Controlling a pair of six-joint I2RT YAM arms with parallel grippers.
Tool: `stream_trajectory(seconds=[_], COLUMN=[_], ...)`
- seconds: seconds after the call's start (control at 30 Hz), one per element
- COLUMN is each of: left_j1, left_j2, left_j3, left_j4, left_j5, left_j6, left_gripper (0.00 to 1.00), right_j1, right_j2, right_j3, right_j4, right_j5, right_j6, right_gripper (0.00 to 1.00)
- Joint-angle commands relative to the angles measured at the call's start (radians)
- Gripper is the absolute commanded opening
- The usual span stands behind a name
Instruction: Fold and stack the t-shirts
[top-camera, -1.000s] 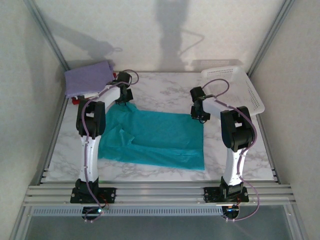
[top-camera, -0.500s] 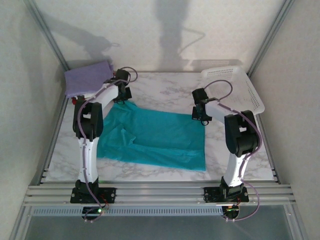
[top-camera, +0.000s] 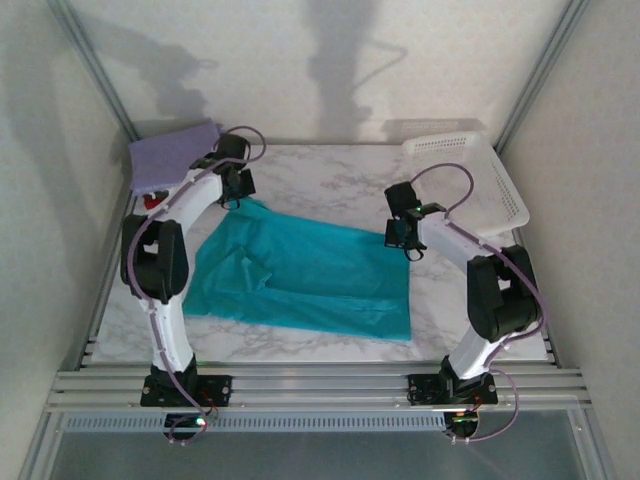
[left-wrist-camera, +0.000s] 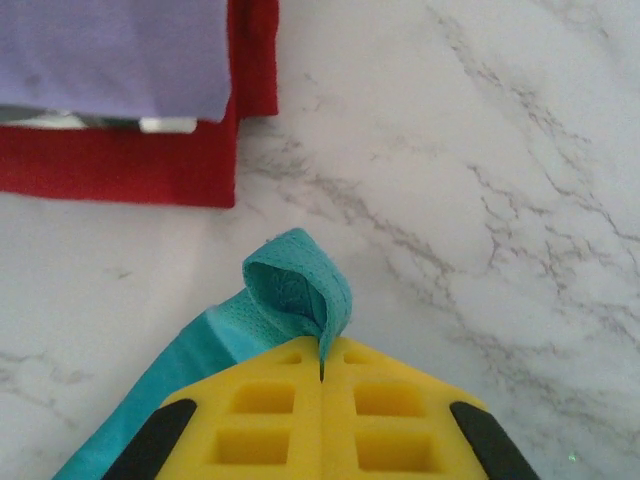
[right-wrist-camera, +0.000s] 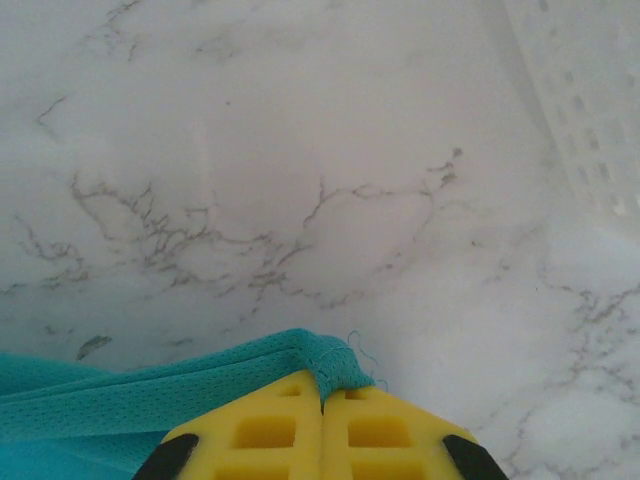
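**Teal shirt pinched at both far corners**

The teal shirt (top-camera: 300, 275) lies spread over the middle of the bench (top-camera: 330, 185). Its near hem runs along close to the near edge, and a few creases cross its left half. Its far-left corner rises in a point to the left gripper (top-camera: 233, 190), and its far-right corner reaches the right gripper (top-camera: 401, 236).

In the left wrist view the yellow pads are pressed together on the shirt, with a small loop of teal hem curling out past the tips. In the right wrist view the pads are likewise closed on the shirt, and a stitched teal edge wraps over the fingertips. Both grippers therefore grip the shirt.

At the far-left corner of the bench sits a folded stack, just beyond the left gripper. The lavender shirt (top-camera: 172, 155) is on top and the red shirt (left-wrist-camera: 130, 165) is underneath, its edge sticking out past the lavender one.

The white basket (top-camera: 480, 175) rests tilted at the far-right corner, near the right gripper but apart from it. Bare marble separates the teal shirt from both the stack and the basket.
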Motion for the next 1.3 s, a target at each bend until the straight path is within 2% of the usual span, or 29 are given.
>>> stream_trajectory(seconds=[0.0,0.23,0.5,0.57,0.6,0.67,0.77,0.97,1.07,1.2,1.27], left_j1=[-0.01,-0.013,-0.015,-0.017,-0.017,-0.017,-0.019,-0.024,-0.025,-0.028,-0.029], left_j2=[-0.09,-0.222,-0.286,-0.299,-0.305,-0.318,-0.34,-0.379,-0.381,-0.377,-0.379], left_j3=[-0.091,-0.278,-0.384,-0.414,-0.433,-0.465,-0.515,-0.584,-0.603,-0.597,-0.592], left_j4=[-0.004,0.04,0.06,0.065,0.073,0.08,0.095,0.124,0.13,0.126,0.123], left_j5=[-0.012,-0.006,0.009,0.01,0.013,0.017,0.025,0.043,0.046,0.045,0.043], left_j6=[-0.022,-0.057,-0.076,-0.081,-0.086,-0.091,-0.096,-0.113,-0.118,-0.118,-0.117], left_gripper=[0.0,0.0,0.0,0.0,0.0,0.0,0.0,0.0,0.0,0.0,0.0], right_j1=[0.022,0.072,0.106,0.113,0.117,0.119,0.123,0.122,0.097,0.027,0.007], right_j2=[-0.041,-0.128,-0.222,-0.241,-0.256,-0.283,-0.342,-0.457,-0.421,-0.301,-0.256], right_j3=[-0.052,-0.15,-0.212,-0.244,-0.269,-0.302,-0.326,-0.308,-0.278,-0.245,-0.231], right_j4=[-0.054,-0.083,-0.127,-0.125,-0.117,-0.107,-0.14,-0.214,-0.192,-0.167,-0.178], right_j5=[0.022,0.053,0.049,0.017,0.009,-0.025,-0.03,-0.004,-0.076,-0.204,-0.224], right_j6=[0.057,0.118,0.145,0.161,0.176,0.192,0.219,0.228,0.212,0.257,0.281], right_gripper=[0.0,0.01,0.04,0.08,0.16,0.21,0.35,0.41,0.44,0.41,0.39])
